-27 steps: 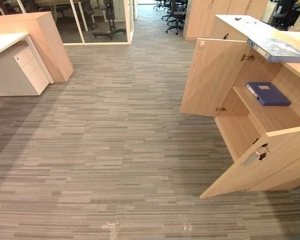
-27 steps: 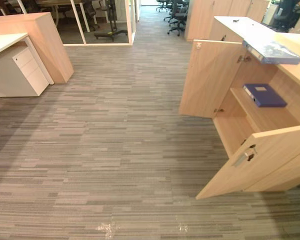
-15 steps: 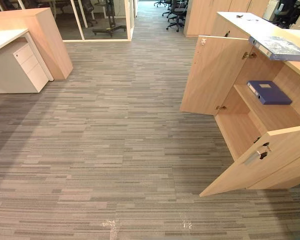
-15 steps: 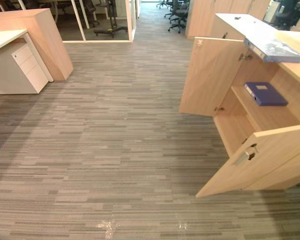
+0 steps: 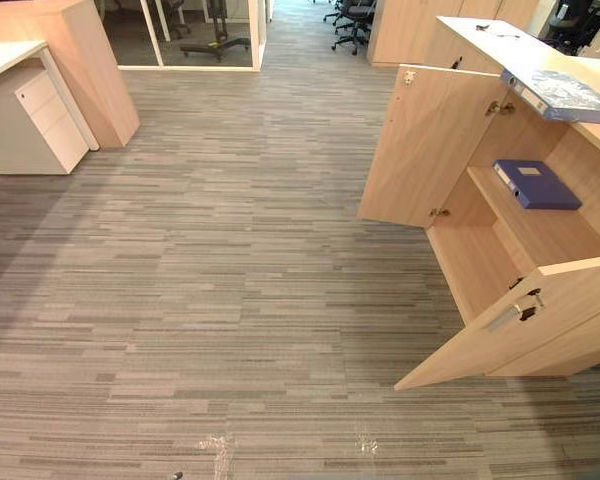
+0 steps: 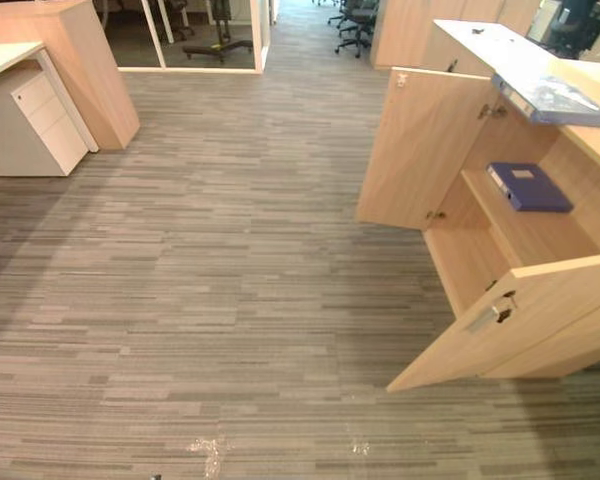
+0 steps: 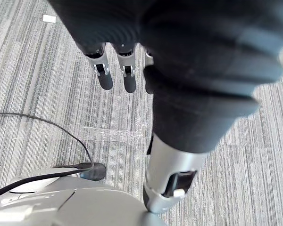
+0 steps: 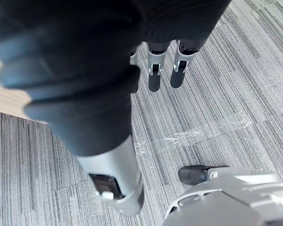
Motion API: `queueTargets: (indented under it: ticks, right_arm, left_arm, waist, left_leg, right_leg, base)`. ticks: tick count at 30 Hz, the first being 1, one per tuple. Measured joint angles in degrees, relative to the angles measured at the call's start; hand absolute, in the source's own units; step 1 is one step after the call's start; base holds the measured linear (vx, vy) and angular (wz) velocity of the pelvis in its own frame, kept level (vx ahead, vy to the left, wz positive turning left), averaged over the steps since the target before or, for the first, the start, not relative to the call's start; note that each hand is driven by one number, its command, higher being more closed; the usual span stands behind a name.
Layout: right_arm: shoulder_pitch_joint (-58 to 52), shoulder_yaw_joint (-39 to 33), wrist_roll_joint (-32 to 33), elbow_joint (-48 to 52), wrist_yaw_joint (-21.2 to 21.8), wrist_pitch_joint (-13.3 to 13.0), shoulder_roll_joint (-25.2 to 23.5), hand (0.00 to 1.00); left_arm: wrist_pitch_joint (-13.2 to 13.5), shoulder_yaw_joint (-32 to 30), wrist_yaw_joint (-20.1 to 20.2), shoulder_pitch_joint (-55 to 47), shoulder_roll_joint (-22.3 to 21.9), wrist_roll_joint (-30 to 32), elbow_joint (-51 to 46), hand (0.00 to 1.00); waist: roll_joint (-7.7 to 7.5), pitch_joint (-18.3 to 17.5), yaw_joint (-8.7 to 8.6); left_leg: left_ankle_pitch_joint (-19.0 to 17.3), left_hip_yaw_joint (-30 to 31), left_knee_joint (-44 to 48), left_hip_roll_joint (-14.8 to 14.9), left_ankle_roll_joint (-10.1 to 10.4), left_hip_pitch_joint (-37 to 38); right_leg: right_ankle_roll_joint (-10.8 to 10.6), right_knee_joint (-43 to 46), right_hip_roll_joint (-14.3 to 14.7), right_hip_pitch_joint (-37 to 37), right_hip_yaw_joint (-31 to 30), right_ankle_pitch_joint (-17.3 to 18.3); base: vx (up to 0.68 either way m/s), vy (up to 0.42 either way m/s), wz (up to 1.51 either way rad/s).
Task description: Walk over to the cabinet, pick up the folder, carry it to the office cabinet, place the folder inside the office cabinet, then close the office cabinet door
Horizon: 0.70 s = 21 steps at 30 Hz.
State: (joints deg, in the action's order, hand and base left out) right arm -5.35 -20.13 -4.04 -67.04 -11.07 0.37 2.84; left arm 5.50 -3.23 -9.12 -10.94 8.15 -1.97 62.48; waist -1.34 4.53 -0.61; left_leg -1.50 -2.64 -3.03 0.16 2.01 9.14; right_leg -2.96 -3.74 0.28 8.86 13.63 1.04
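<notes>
Grey striped carpet floor (image 5: pixel 230 260) stretches across an office. A white three-drawer pedestal (image 5: pixel 42 118) stands under a white desk surface (image 5: pixel 2 58), beside a light wooden partition panel (image 5: pixel 85 60). Black wheeled office chairs (image 5: pixel 352 18) cluster beyond, near a white-framed glass wall (image 5: pixel 185 30).

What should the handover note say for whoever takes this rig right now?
Left hand: open, empty, hanging over the carpet. Right hand: same.
Office cabinet is ahead on the right, far door and near door open. A dark blue folder lies on its shelf; a grey-blue folder lies on top, overhanging the edge.
Which folder is the task's is unclear.
Done: no folder in hand.
Left: grasp folder, place inside, shut doors.
</notes>
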Motion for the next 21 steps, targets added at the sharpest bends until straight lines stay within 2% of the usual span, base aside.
queueTargets:
  ticks: [5, 11, 14, 16, 17, 18, 19, 20, 21]
  right_arm:
    - [0.08, 0.04, -0.41, 0.02, -0.31, -0.27, -0.04, 0.00]
    - [0.18, -0.07, -0.40, 0.22, -0.54, -0.27, -0.05, 0.00]
    - [0.19, -0.12, -0.38, 0.73, -0.71, -0.26, 0.22, 0.00]
    - [0.62, -0.21, -0.39, 2.58, -0.75, -0.30, 0.90, 0.00]
    - [0.80, -0.37, -0.35, 2.98, -0.74, -0.30, 1.09, 0.00]
    - [0.73, -0.90, -0.12, 4.21, -0.74, -0.29, 1.24, 0.00]
    - [0.62, -1.07, 0.09, 4.60, -0.78, -0.35, 1.22, 0.00]
    - [0.43, -1.01, 0.38, 5.28, -0.85, -0.40, 1.19, 0.00]
    - [0.07, -0.97, 0.84, 6.76, -1.55, -0.66, 1.16, 0.00]
  left_arm:
    - [0.03, 0.00, -0.03, 0.17, 0.05, 0.07, 0.00, 0.00]
    - [0.30, 0.05, -0.85, 0.41, 0.00, -2.66, 0.00, 0.00]
    - [0.62, 0.51, -1.40, 0.97, -0.27, -2.88, -0.16, 0.00]
    - [0.78, 2.25, -1.77, 0.71, -0.97, -2.64, -3.34, 0.00]
    - [0.99, 2.73, -1.65, 0.56, -1.12, -2.83, -4.40, 0.00]
    - [1.91, 3.65, -1.62, 0.48, -1.31, -2.89, -6.24, 0.00]
    - [2.31, 4.07, -1.62, 0.48, -1.38, -2.85, -6.38, 0.00]
    - [2.79, 3.94, -1.61, 0.34, -1.42, -2.87, -6.70, 0.00]
    - [2.83, 3.57, -1.61, -0.05, -1.38, -2.86, -7.25, 0.00]
  waist:
    - [0.04, 0.36, 0.00]
    - [0.22, 0.70, -0.16]
    - [0.95, 1.31, -0.34]
    - [2.78, 2.60, -0.54]
    - [3.17, 3.06, -0.58]
    - [3.43, 4.13, -1.06]
    - [3.38, 4.51, -1.31]
    - [3.28, 4.64, -1.26]
    - [3.11, 4.81, -1.27]
  left_leg:
    - [0.00, -0.05, 0.00, -0.07, 0.00, 0.01]
    - [-0.01, -0.02, 0.04, -0.28, -0.03, 0.03]
    - [-0.01, 0.02, 0.42, -0.68, -0.06, 0.17]
    - [-0.44, -0.43, 1.46, -1.30, -0.91, -0.36]
    - [-0.51, -0.41, 1.66, -1.69, -1.87, -0.34]
    - [-0.44, -0.08, 1.93, -3.24, -2.97, -0.11]
    - [-0.42, -0.06, 1.99, -3.76, -4.01, 0.07]
    - [-0.43, -0.63, 1.98, -4.95, -4.84, 0.22]
    - [-0.33, -0.85, 1.68, -5.68, -5.65, 0.50]
  right_leg:
    - [0.04, 0.01, -0.07, -0.02, -0.01, -0.03]
    - [0.17, 0.05, -0.26, -0.03, 0.00, -0.12]
    - [0.16, 1.44, -0.87, -0.07, 0.22, -0.11]
    - [-1.36, 9.72, -2.74, -4.09, 0.57, 3.14]
    - [-1.63, 12.87, -3.59, -5.37, 0.92, 4.48]
    - [-1.95, 22.54, -6.99, -8.98, 3.28, 7.52]
    - [-1.66, 26.74, -8.45, -10.76, 4.34, 8.19]
    - [-0.27, 34.73, -11.43, -14.60, 5.87, 9.08]
    - [0.47, 39.36, -13.24, -17.52, 6.40, 9.75]
  base:
    - [0.00, 0.000, 0.00]
    - [-0.01, 0.000, 0.00]
    - [-0.01, 0.015, -0.01]
    - [-0.04, 0.093, -0.09]
    - [-0.05, 0.126, 0.03]
    - [-0.06, 0.126, 0.11]
    - [-0.06, 0.138, 0.07]
    - [-0.06, 0.142, -0.11]
    - [-0.05, 0.140, -0.24]
